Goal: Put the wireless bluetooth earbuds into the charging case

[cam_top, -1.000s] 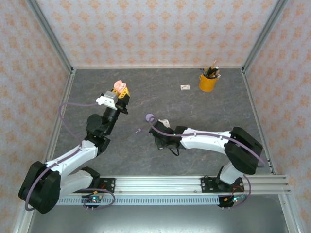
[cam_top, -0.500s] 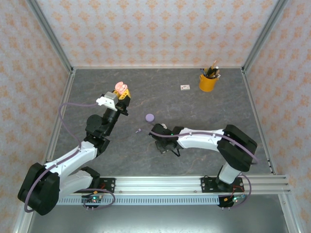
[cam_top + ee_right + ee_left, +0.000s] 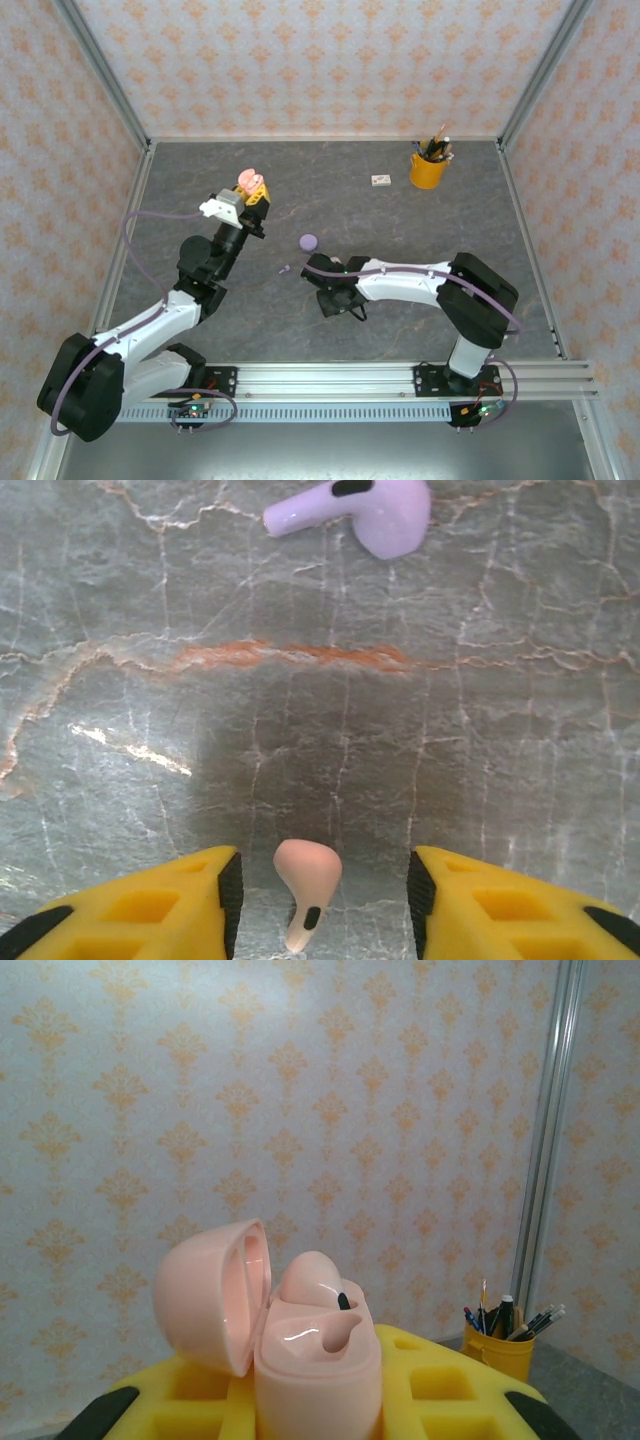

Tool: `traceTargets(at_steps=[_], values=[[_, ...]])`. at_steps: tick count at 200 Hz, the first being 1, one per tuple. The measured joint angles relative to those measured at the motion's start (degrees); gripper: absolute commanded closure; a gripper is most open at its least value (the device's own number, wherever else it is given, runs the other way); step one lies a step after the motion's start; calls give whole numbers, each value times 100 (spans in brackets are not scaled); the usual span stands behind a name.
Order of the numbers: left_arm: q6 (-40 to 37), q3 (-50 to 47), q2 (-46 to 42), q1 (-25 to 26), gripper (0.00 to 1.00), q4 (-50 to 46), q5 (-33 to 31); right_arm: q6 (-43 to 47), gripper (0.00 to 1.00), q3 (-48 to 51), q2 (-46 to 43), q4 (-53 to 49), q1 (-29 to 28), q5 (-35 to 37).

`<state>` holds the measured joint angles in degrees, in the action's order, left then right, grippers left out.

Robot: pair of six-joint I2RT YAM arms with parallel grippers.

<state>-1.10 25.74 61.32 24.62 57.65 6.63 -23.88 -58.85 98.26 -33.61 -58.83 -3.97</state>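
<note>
Two jobs split — left gripper [image 3: 251, 189] clamps the open pink case [image 3: 300, 1330] as a ready target; right gripper [image 3: 322, 900], spread wide, straddles the pink earbud [image 3: 306, 873] near the worktop's [image 3: 420, 230] middle, lilac earbud [image 3: 365, 510] beyond.

Grey marbled table [image 3: 400, 225] bears lilac disc case [image 3: 309, 241], lilac earbud [image 3: 360, 510], pink earbud [image 3: 305, 875], pencil cup [image 3: 428, 170], small block [image 3: 380, 181].

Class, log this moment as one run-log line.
left gripper: shut on pink case, lid open | right gripper: open, straddling pink bud | purple bud: lying ahead
</note>
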Motion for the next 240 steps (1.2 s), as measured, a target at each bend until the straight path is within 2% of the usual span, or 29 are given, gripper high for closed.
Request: traceTargets(at_steps=[54,86,240], values=[[28,-2,109,50,100,50,0,-1434,51,-341,-48,-415,2,61],[31,-2,109,50,100,72,0,-1926,53,-391,-37,-461,2,68],[116,-4,175,50,100,188,-2,-2330,63,-492,498,-472,0,52]])
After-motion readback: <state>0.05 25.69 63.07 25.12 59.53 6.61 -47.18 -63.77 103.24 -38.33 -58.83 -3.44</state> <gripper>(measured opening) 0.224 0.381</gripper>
